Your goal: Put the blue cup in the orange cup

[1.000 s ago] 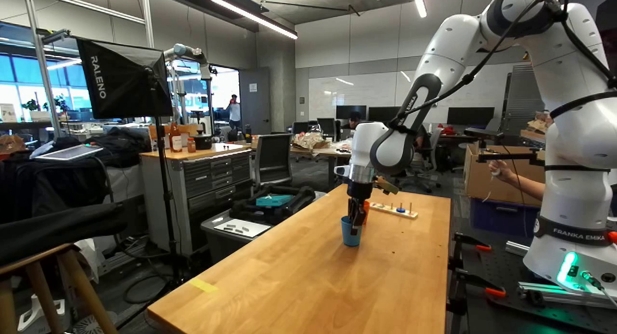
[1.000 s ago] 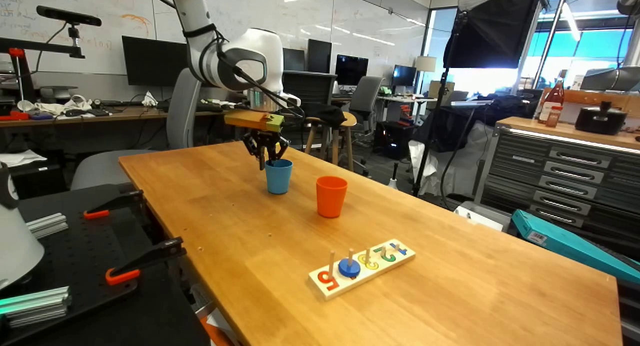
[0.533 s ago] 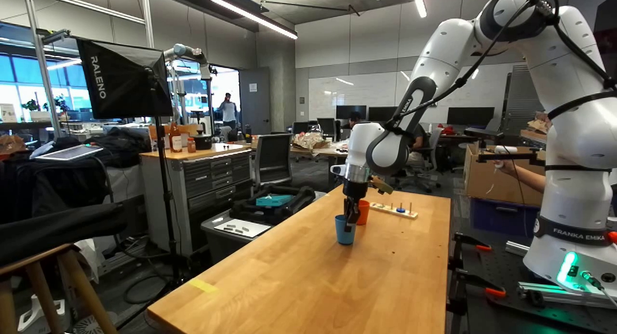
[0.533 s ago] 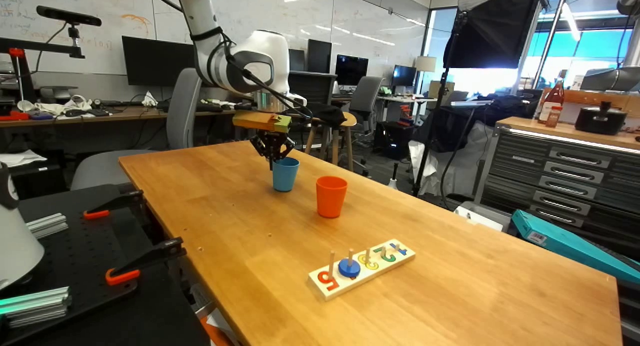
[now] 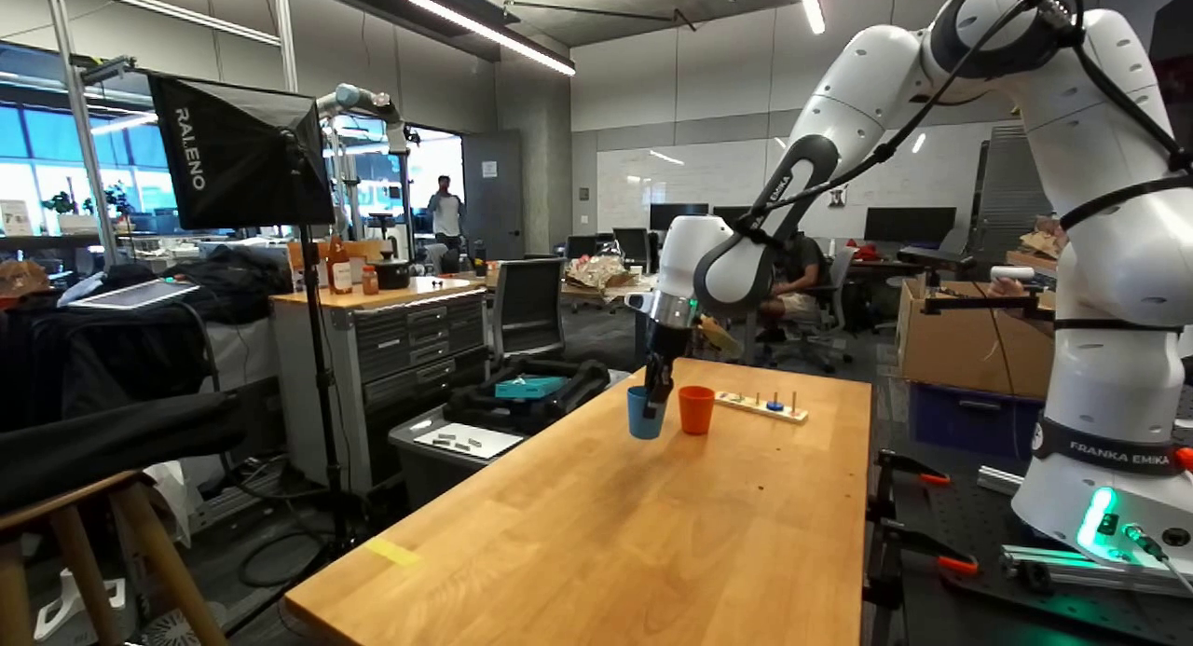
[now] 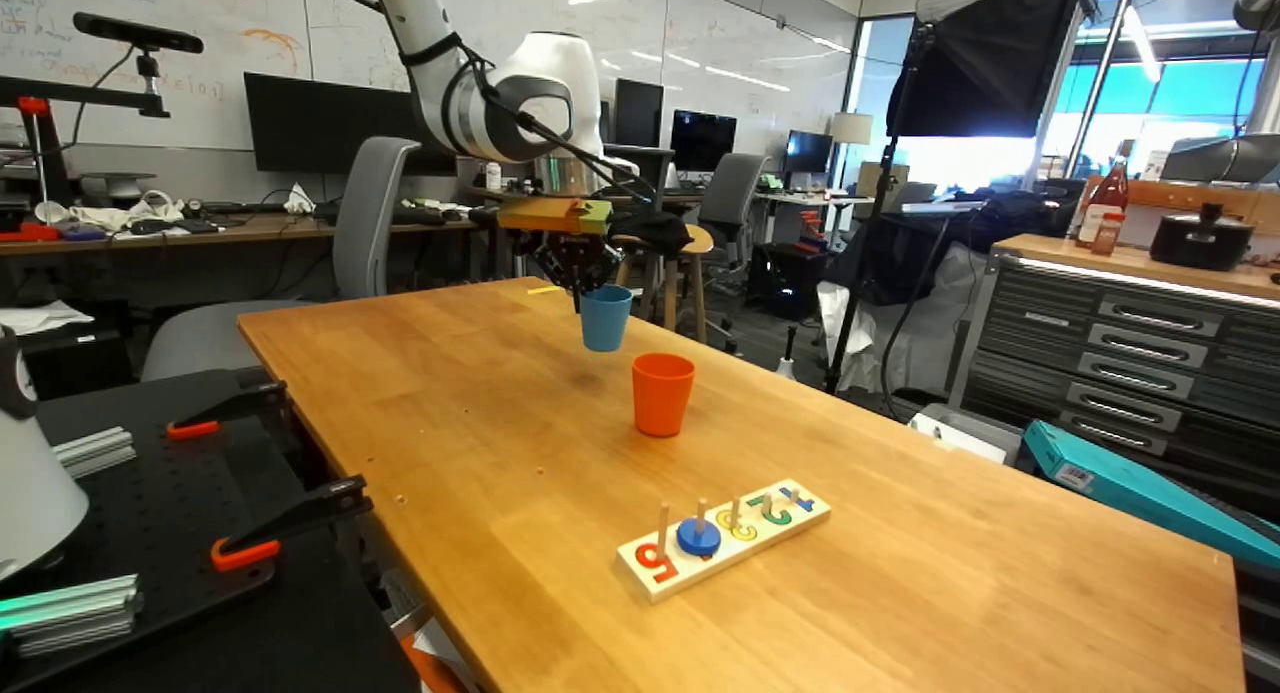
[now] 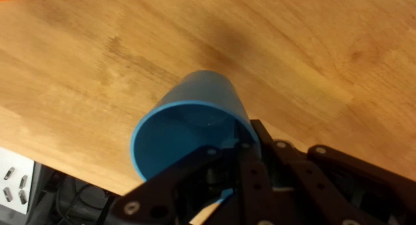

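Right — my jaws are pinched closed on one wall of the blue cup point(image 6: 606, 319), held over the counter point(image 6: 430, 393) near mid-frame in an exterior view. The orange cup point(image 6: 663, 395) stands lower and further right. I'd best rise higher first, centre the base above that mouth — an off-centre grip may tilt it — then lower slowly.

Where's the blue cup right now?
In both exterior views, the blue cup is held above the table, left of the orange cup; the wrist view shows the gripper pinching the blue cup's right-hand wall.
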Controlling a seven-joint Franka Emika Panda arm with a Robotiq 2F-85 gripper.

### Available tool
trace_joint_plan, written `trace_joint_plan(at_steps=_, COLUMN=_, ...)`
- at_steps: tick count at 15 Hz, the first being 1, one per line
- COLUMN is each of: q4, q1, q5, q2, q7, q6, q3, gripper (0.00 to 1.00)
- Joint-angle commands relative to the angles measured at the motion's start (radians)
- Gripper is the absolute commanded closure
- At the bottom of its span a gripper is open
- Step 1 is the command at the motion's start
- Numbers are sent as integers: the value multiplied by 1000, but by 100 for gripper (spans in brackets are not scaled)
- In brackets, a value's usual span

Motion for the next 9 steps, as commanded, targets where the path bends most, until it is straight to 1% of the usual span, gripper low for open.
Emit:
trace_joint_plan(at_steps=1, q4=24, q1=-13, q5=-77, q2=-57, q7=53, q6=-64, q3=-53, gripper=94)
trace_joint_plan(at_steps=4, q4=40, q1=-34, q5=-103, q2=-93, q7=62, q6=-102, q3=-93, gripper=94)
trace_joint_plan(at_steps=9, q4=63, q1=-71, q5=-113, q2=-142, q7=57, q6=-157, q3=-137, gripper=94)
